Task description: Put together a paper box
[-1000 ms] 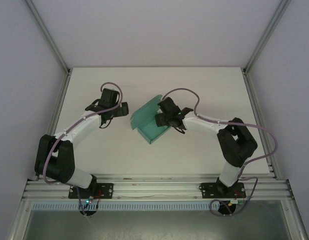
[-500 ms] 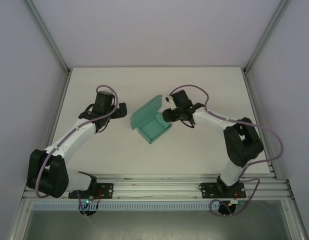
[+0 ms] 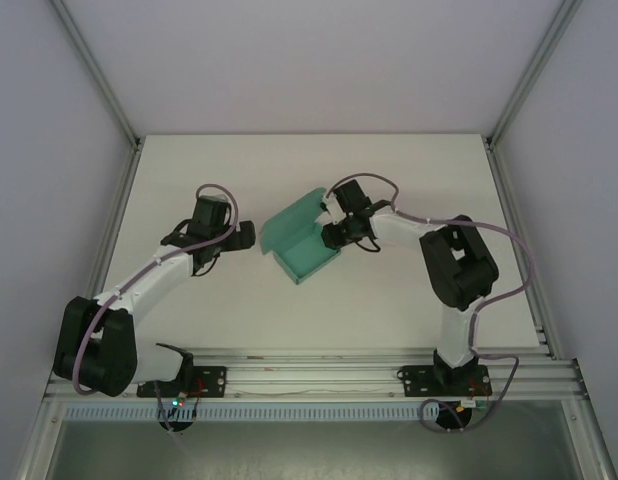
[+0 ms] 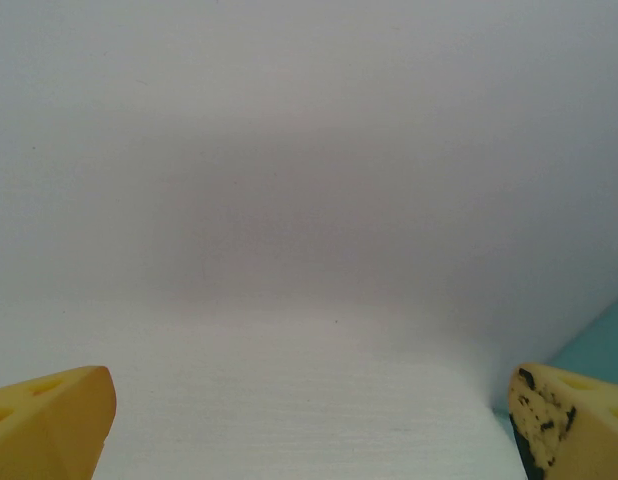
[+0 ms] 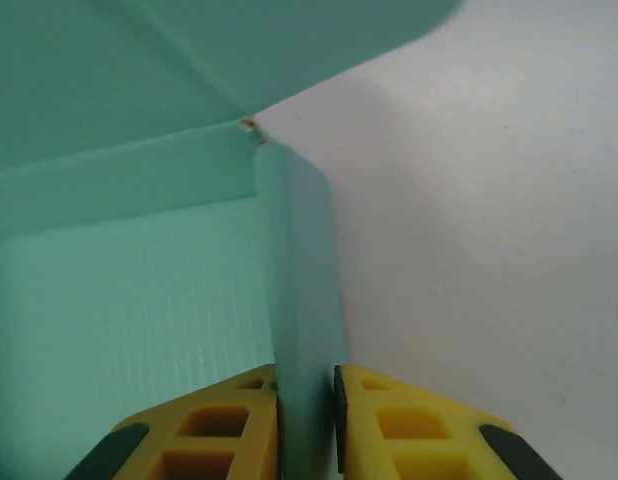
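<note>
The teal-green paper box [image 3: 307, 262] rests mid-table as a shallow tray, its lid [image 3: 294, 213] raised at the far side. My right gripper [image 3: 331, 237] is shut on the tray's right side wall. In the right wrist view that upright wall [image 5: 299, 300] is pinched between the yellow fingers [image 5: 219, 430], with the box floor [image 5: 119, 300] to the left and the lid [image 5: 189, 60] above. My left gripper [image 3: 251, 238] hovers just left of the box, open and holding nothing. Its yellow fingertips [image 4: 49, 420] stand wide apart over bare table, with a teal corner [image 4: 607, 345] at the right edge.
The white table [image 3: 409, 170] has free room around the box. Slanted aluminium posts [image 3: 99, 80] and grey enclosure walls bound it on both sides. A metal rail [image 3: 309, 368] carrying both arm bases runs along the near edge.
My left gripper has come nearer and closer to the box's left side. The right arm's elbow has swung inward while its gripper stays at the box's right wall.
</note>
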`<state>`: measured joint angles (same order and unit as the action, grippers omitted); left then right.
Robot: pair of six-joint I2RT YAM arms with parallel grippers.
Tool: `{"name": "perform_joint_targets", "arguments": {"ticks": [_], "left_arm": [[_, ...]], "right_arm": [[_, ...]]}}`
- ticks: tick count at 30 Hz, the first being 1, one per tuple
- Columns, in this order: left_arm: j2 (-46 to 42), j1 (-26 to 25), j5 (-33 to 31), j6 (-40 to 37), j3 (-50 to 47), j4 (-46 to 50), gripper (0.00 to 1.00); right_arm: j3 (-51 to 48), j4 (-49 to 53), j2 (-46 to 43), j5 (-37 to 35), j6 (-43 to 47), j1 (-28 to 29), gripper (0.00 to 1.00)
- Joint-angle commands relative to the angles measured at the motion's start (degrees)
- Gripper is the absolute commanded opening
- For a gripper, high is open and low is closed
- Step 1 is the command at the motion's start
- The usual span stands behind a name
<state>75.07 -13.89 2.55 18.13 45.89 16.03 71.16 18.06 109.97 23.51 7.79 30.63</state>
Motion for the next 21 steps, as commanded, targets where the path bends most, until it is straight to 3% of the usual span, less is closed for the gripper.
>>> {"name": "perform_joint_targets", "arguments": {"ticks": [1, 11, 16, 21], "left_arm": [[-0.33, -0.01, 0.29, 0.65, -0.15, -1.62, 1.0], [0.52, -0.04, -0.79, 0.75, 0.07, -1.1, 1.0], [0.02, 0.0, -1.85, 1.34, 0.08, -0.05, 1.0], [-1.3, -0.02, -2.53, 1.27, -0.35, 0.56, 1.0]], "right_arm": [[0.82, 4.11, 2.53, -4.65, 0.51, 1.17, 0.2], [6.32, 14.08, 11.27, -26.55, -5.97, 6.46, 0.0], [11.7, 24.53, 18.34, -39.44, -13.51, 9.22, 0.0], [14.74, 31.0, 23.97, -44.04, -18.85, 10.45, 0.0]]}}
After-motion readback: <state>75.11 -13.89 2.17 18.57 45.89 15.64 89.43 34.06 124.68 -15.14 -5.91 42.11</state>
